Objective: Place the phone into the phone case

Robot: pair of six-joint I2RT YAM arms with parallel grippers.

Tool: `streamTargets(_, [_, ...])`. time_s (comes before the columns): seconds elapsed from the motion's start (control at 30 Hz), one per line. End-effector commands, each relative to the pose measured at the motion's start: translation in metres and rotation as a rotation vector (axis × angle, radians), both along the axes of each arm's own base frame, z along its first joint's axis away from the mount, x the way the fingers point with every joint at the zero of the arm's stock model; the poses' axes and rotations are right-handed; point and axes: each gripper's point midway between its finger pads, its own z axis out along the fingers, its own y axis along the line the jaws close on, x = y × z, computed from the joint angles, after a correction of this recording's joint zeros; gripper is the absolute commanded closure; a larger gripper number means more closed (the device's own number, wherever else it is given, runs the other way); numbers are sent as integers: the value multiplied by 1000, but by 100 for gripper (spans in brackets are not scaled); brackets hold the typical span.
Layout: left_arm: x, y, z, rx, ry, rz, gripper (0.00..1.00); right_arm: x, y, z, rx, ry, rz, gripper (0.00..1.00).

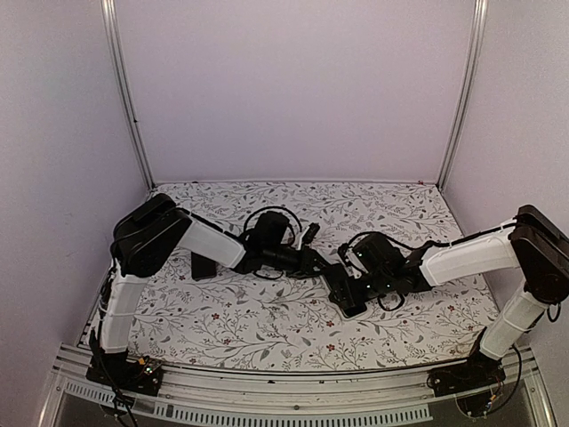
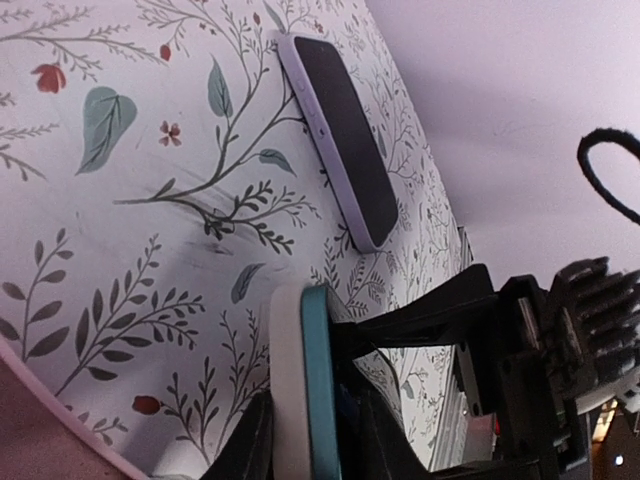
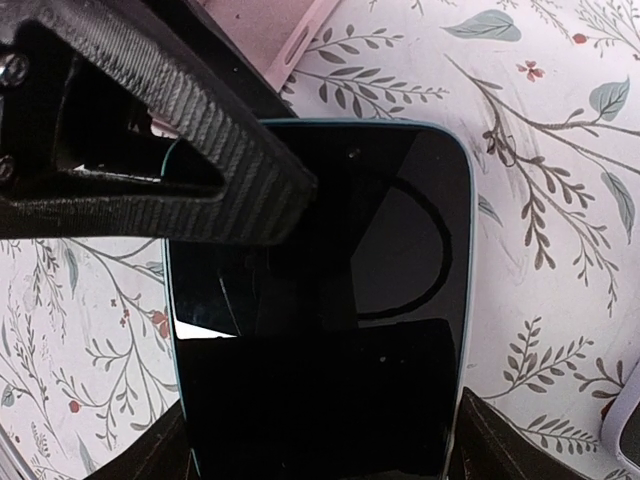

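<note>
The phone has a black screen and a teal rim and is held over the middle of the table between both grippers. My right gripper is shut across its width, one finger on each long side of the phone. My left gripper is shut on its top end, clamping the teal phone together with a white slab against its back, which looks like the case. The left finger lies over the screen's upper left corner.
A lavender-edged device with a black screen lies flat on the floral table beyond the left gripper; its corner shows in the right wrist view. A dark rectangular item sits partly under the left arm. Metal frame posts and walls surround the table.
</note>
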Motion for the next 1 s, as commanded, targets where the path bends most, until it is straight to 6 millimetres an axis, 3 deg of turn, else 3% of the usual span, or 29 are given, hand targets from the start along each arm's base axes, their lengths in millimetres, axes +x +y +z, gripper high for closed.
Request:
streamTargets(0.0, [-28, -11, 11, -27, -22, -108, 83, 12, 22, 18, 75, -49, 15, 55])
streamTargets(0.07, [-30, -10, 11, -25, -30, -120, 91, 13, 23, 17, 73, -48, 14, 52])
streamTargets(0.13, [-32, -8, 11, -20, -37, -128, 100, 13, 22, 17, 70, -52, 13, 43])
streamTargets(0.17, [-33, -7, 11, -15, -44, -132, 100, 13, 22, 17, 70, -52, 15, 35])
streamTargets(0.23, [-35, -4, 9, 0, -63, -146, 100, 12, 21, 17, 68, -52, 17, 8])
streamTargets(0.27, [-36, -4, 10, 7, -76, -153, 100, 11, 20, 18, 67, -53, 19, 2])
streamTargets(0.47, [-40, 6, 27, 37, -265, -229, 100, 3, 20, 32, 119, -55, 122, 1])
streamTargets(0.63, [-45, 24, 38, 89, -464, -278, 100, -17, 32, 77, 293, -92, 334, 1])
streamTargets(0.7, [-48, 30, 52, 80, -560, -287, 100, -30, 35, 94, 350, -110, 429, 1])
streamTargets(0.8, [-57, 39, 61, 82, -673, -320, 100, -45, 34, 100, 387, -124, 531, 1])
streamTargets(0.97, [-65, 44, 69, 116, -774, -360, 100, -52, 29, 96, 380, -134, 596, 5])
